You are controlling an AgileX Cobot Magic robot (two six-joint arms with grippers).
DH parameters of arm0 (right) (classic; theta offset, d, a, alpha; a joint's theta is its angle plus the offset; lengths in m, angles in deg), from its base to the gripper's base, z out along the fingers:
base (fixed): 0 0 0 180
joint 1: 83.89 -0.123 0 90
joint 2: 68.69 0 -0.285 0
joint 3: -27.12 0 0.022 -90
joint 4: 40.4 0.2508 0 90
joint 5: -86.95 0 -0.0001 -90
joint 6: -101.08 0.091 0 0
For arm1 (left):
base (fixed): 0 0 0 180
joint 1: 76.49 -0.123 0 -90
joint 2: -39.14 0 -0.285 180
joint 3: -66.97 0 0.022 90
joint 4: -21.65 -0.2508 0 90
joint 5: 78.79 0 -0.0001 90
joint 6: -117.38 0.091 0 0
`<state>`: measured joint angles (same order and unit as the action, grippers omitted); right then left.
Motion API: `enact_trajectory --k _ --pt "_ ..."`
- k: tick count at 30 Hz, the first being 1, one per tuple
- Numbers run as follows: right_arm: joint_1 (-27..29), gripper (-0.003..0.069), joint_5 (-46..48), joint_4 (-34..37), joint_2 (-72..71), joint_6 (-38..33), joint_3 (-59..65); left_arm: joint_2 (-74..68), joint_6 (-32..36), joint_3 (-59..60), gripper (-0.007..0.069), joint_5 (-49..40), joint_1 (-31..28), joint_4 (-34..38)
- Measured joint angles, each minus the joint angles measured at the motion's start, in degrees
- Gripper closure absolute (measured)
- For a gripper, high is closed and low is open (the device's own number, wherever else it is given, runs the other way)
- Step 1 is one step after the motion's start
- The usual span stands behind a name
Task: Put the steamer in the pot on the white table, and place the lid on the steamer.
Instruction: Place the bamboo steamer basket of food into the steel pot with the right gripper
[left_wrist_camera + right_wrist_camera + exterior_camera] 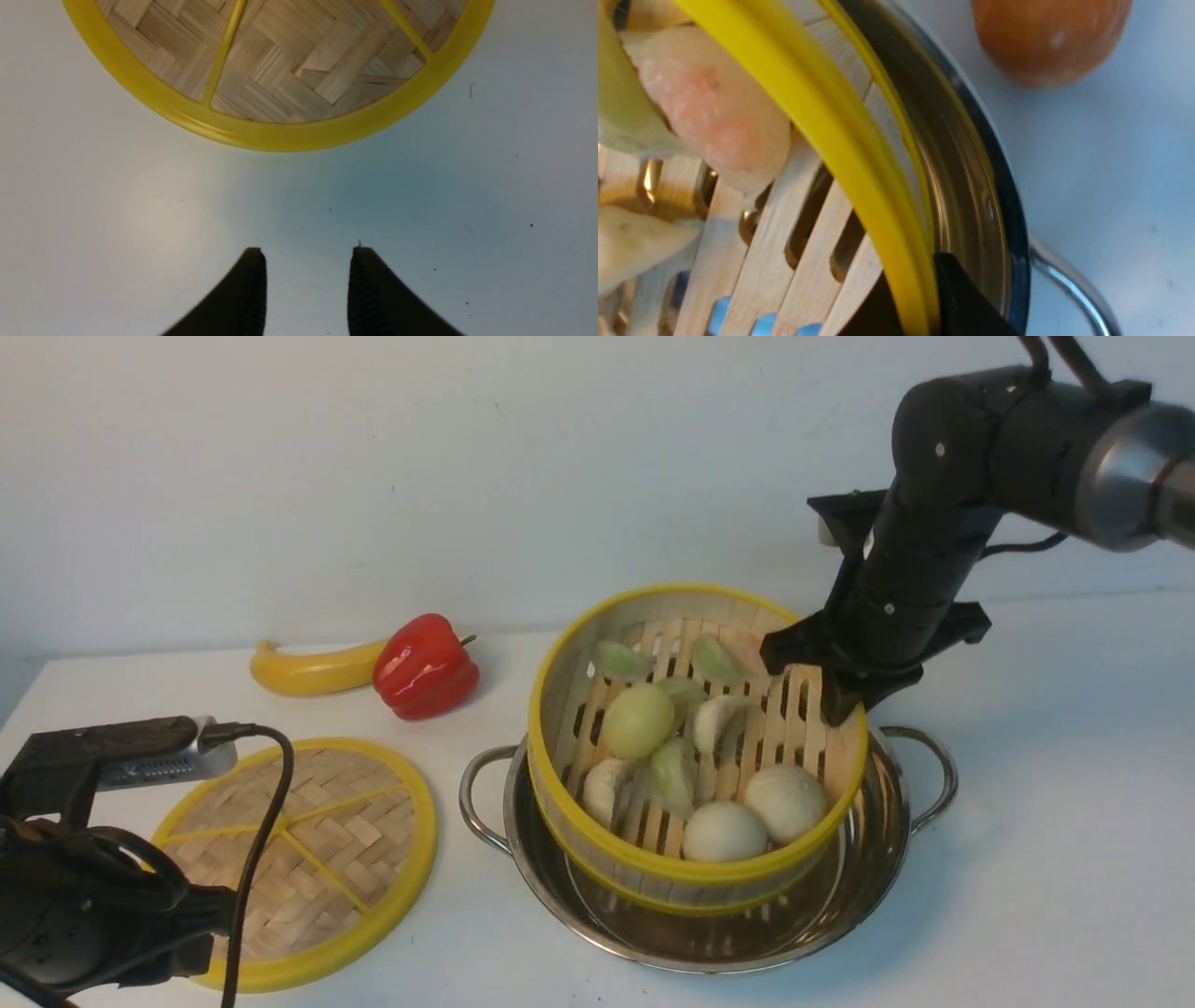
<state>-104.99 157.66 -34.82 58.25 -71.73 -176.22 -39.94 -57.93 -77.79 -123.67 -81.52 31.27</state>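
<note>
Fingers of the right gripper clamp the yellow rim of the steamer, one inside, one outside. The steamer tilts inside the pot on the table. The left gripper hangs with jaws apart over bare table, near the lid, which lies flat beside the pot.

steamer yellow-rimmed; lid woven, yellow spokes; pot silver; round object seemingly orange
</note>
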Motion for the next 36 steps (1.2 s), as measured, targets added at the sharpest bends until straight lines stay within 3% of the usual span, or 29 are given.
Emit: enact_trajectory --k 36 --pt "0.0 0.0608 0.1 -0.2 4.0 -2.2 2.4 0.0 0.0 0.0 0.0383 0.2 0.0 0.2"
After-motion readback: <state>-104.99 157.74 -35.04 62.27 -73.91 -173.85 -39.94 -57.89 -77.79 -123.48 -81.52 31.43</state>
